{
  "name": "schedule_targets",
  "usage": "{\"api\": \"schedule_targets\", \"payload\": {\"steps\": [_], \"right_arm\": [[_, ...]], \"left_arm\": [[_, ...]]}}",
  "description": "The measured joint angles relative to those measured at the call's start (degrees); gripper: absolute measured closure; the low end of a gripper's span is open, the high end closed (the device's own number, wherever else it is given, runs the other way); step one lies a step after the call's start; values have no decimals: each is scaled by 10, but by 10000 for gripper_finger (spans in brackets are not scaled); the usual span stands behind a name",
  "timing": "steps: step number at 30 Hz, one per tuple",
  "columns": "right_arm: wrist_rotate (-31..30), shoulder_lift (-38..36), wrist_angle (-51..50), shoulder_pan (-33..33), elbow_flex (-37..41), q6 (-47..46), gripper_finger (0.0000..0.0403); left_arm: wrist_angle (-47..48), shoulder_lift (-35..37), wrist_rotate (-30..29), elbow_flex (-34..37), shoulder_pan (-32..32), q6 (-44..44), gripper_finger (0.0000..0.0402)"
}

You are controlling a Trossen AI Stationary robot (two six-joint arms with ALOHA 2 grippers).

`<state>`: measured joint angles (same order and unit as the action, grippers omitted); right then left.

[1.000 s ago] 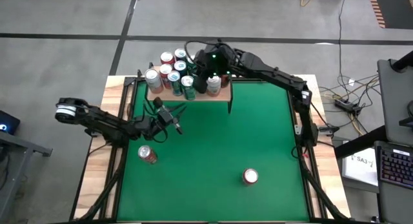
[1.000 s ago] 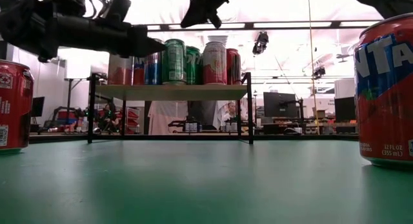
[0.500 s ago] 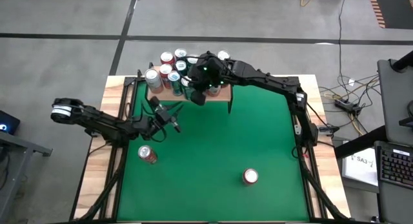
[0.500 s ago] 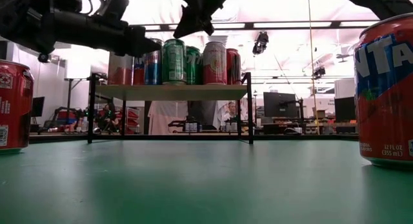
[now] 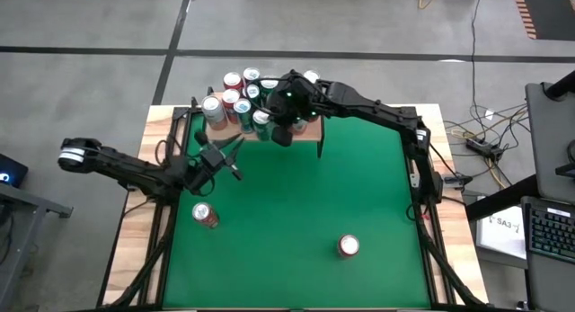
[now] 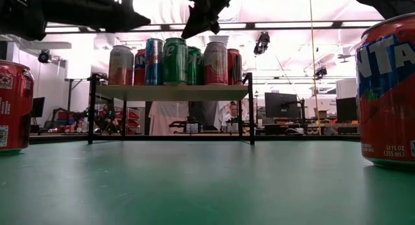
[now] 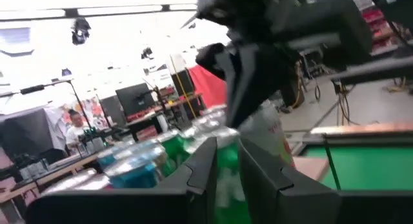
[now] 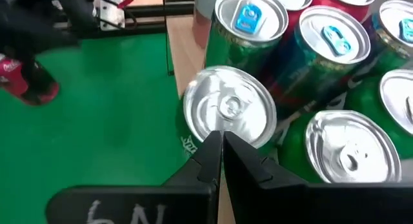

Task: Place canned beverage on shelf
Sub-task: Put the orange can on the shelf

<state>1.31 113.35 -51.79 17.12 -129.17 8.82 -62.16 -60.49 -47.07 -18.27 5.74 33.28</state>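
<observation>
Overhead, the right gripper [image 5: 280, 137], fingers pressed together and empty, hangs above the front edge of the shelf [image 5: 305, 132] at upper centre, just over a green can [image 8: 227, 111]. Left gripper [image 5: 232, 155], nearly closed, holds nothing at centre left. Two red cans on the green table [image 5: 359, 186]: a Fanta can [image 6: 387, 89] and a Coca-Cola can [image 5: 206, 215].

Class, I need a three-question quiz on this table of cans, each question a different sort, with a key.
1. True or false: the right gripper holds a can.
2. How many cans stand on the green table, off the shelf?
3. The left gripper is: A) over the shelf, B) above the table in front of the shelf, C) at the near edge.

Key: 1 false, it is shut and empty above the shelf cans. 2 two. 3 B.
</observation>
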Motion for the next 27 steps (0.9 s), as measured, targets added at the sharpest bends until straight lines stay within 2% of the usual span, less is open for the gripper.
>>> {"api": "schedule_targets", "payload": {"steps": [8,11,15,19,27], "right_arm": [[-44,-6,17,0,1,2,394],[-43,-5,31,-3,1,2,394],[-43,-4,30,-5,1,-5,394],[-44,-4,31,-3,1,-5,394],[-44,-4,13,-4,0,2,394]], "left_arm": [[1,13,5,-9,-2,32,355],[7,-18,58,-9,-16,-18,355],[10,-67,24,-21,-20,-24,360],[13,-122,43,-35,-20,-29,362],[11,-217,-18,-82,-33,-11,362]]}}
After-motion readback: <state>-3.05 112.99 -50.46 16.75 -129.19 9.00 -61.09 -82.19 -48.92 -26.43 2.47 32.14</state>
